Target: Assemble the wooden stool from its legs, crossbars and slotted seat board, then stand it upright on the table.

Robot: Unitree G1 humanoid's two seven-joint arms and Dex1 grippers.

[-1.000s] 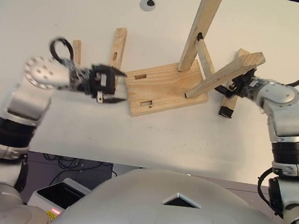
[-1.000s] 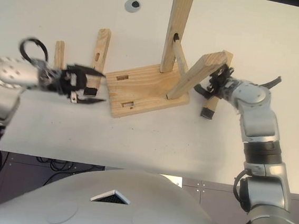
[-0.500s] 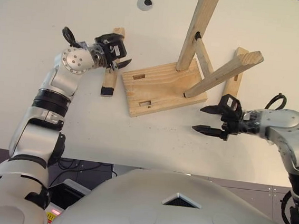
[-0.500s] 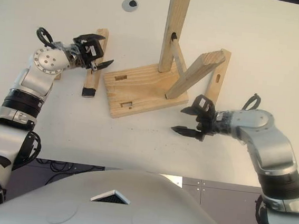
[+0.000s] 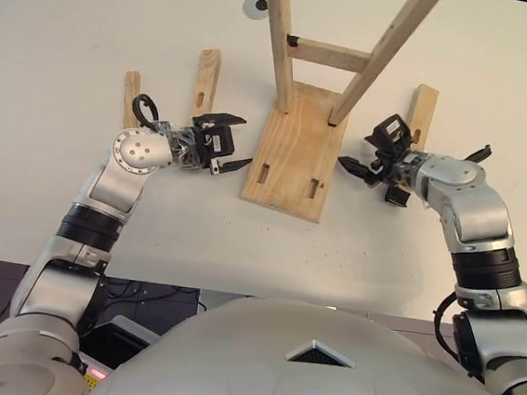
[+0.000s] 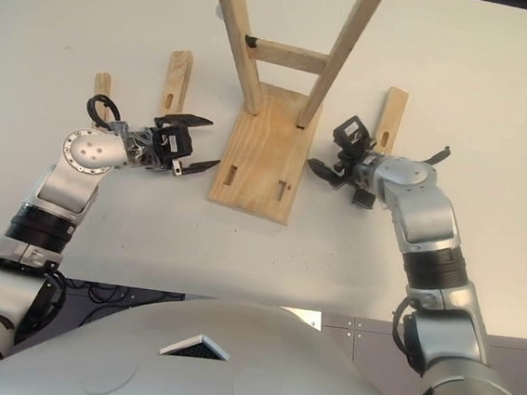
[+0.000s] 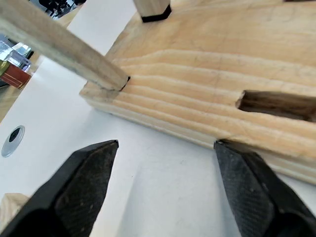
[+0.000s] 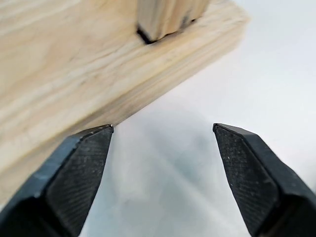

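Seat board [image 5: 291, 153] lies flat on the white surface [image 5: 94, 13], between the two sets of jaws. Left jaws are spread wide, gripping nothing, just beside the board's long edge on their side and pointing at it. In the left wrist view we see a strip of bare surface between the pads [image 7: 89, 173] and that edge. Right jaws are likewise spread and empty, close to the opposite long edge, near the foot of the right upright leg [image 5: 382, 55]. Whether one pad [image 8: 84, 158] touches the wood we cannot tell. Left upright leg [image 5: 280, 40] also stands in the board, beyond both jaws, and a crossbar [image 5: 331, 55] joins the two. Two slots [image 5: 262, 170] at the board's near end show open. A loose leg [image 5: 421, 110] lies just behind the right jaws. A second loose leg [image 5: 206, 75] and a short bar [image 5: 131, 96] lie beyond the left jaws.
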